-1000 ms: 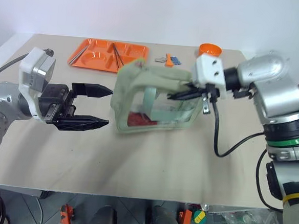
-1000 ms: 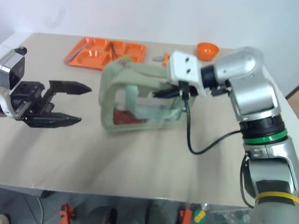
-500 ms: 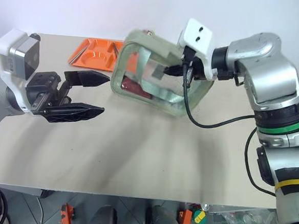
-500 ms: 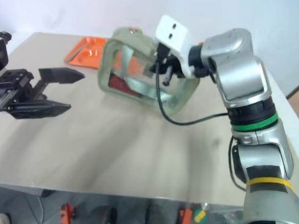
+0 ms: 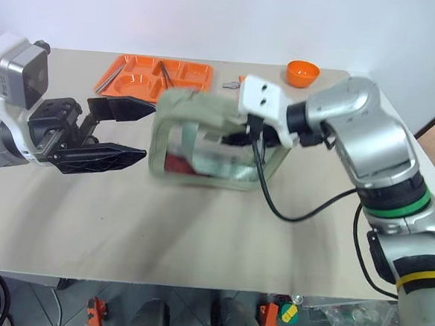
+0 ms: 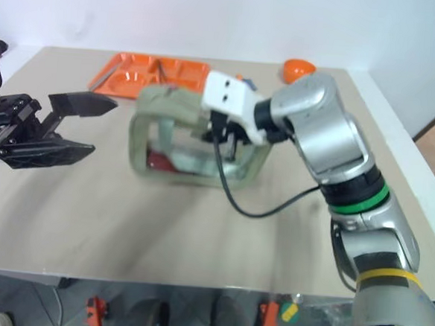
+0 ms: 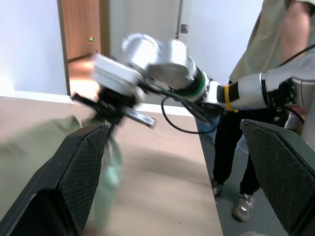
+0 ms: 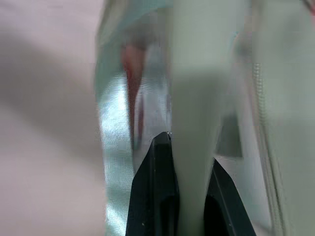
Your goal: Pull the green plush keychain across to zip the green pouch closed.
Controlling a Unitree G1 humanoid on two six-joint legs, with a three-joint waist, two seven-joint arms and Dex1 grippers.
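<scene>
Right hand (image 5: pixel 238 138) reaching left, pinching green pouch (image 5: pixel 196 143) strap, left hand (image 5: pixel 119 130) level, spread

Person (image 7: pixel 275 64): cut off above chest | right gripper (image 5: pixel 238 138): tips hidden behind pouch (image 5: pixel 204 143) strap, blurred

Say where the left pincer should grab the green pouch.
Probably pinch the green pouch at its left end's top edge, coming level from the robot's left: that end faces the open left pincer, while the right pincer clamps its other side.

Beige table (image 5: pixel 197 236) — pouch (image 5: pixel 196 143), orange tray (image 5: pixel 145 76), orange bowl (image 5: pixel 302 72)
</scene>
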